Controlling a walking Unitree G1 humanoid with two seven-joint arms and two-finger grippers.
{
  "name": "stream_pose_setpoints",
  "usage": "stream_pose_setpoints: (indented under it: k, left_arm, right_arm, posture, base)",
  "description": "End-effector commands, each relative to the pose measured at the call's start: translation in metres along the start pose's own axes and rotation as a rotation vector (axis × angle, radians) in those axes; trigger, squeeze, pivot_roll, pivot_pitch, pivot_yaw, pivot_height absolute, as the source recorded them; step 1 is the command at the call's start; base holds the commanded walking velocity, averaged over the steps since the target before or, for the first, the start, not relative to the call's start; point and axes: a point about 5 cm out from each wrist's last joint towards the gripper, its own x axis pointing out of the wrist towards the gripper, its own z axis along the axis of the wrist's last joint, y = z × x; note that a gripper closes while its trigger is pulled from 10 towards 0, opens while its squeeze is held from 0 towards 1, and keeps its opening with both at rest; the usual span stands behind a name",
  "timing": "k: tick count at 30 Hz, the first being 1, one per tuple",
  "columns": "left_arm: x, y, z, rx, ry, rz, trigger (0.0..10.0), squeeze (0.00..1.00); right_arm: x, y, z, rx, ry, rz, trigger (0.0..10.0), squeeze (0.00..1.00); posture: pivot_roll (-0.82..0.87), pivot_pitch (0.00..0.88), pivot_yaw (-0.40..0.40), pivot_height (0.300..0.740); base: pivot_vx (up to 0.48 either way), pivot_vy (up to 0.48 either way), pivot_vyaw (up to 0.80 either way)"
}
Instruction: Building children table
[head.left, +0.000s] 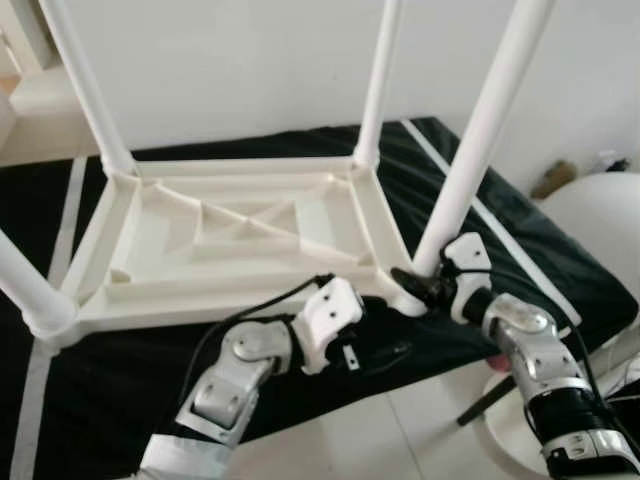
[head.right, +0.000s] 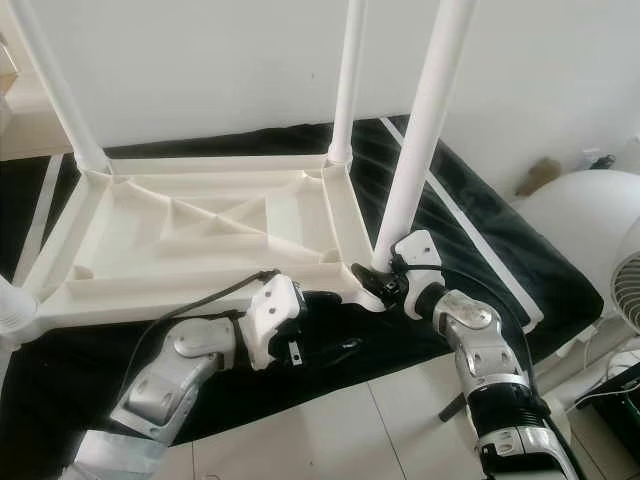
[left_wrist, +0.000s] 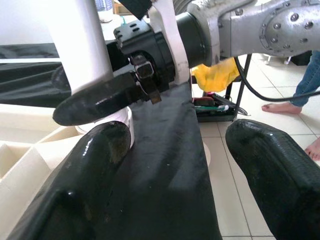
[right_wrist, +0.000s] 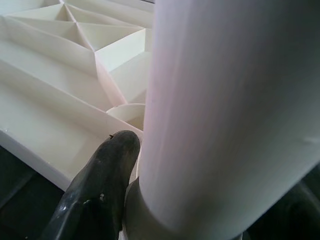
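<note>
The white table (head.left: 230, 240) lies upside down on a black mat (head.left: 520, 250), its near-right leg (head.left: 480, 130) grasped at the base by the right gripper (head.left: 415, 285), while the left gripper (head.left: 375, 350) hovers released just beside that corner.

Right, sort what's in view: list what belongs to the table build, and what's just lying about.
Part of the job:
- upturned white tabletop
- near-right table leg, with the right gripper shut on its base
- the other three legs
- left gripper, open beside that corner
- black sheet under the table

Lying about:
- yellow cloth
- white fan
- a person's bare feet
</note>
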Motion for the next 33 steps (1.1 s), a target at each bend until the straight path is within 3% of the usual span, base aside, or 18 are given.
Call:
stream_pose_setpoints:
  k: [1,8,16,19,28,33]
  left_arm:
    - [-0.001,0.007,-0.002,-0.003,0.009,0.069,10.0,0.0]
    - [-0.002,0.014,-0.003,0.017,0.012,0.141,10.0,0.0]
    - [-0.001,0.022,-0.004,0.039,0.033,0.205,10.0,0.0]
    - [-0.002,0.022,-0.004,0.05,0.038,0.205,10.0,0.0]
    - [-0.002,0.023,-0.005,0.06,0.037,0.203,10.0,0.0]
    - [-0.001,0.025,-0.006,0.053,0.044,0.222,10.0,0.0]
  right_arm:
    - [-0.003,0.004,-0.016,0.061,0.056,-0.016,10.0,0.0]
    - [-0.003,0.006,-0.02,0.085,0.079,-0.153,10.0,0.0]
    - [0.001,0.018,-0.019,0.215,0.058,-0.398,10.0,0.0]
    - [0.001,0.021,-0.019,0.229,0.055,-0.437,10.0,0.0]
    - [0.001,0.041,-0.017,0.356,0.021,-0.804,10.0,0.0]
    - [0.008,0.05,-0.01,0.397,0.001,-0.835,10.0,0.0]
  posture:
    - [-0.07,0.016,-0.011,0.74]
    - [-0.07,0.008,-0.009,0.74]
    - [-0.08,0.0,-0.005,0.74]
    - [-0.08,0.0,-0.003,0.74]
    - [-0.08,0.0,-0.001,0.74]
    - [-0.08,0.006,0.002,0.74]
  base:
    - [0.0,0.0,0.0]
    - [0.0,0.0,0.0]
    - [0.0,0.0,0.0]
    - [0.0,0.0,0.0]
    - [0.0,0.0,0.0]
    - [0.0,0.0,0.0]
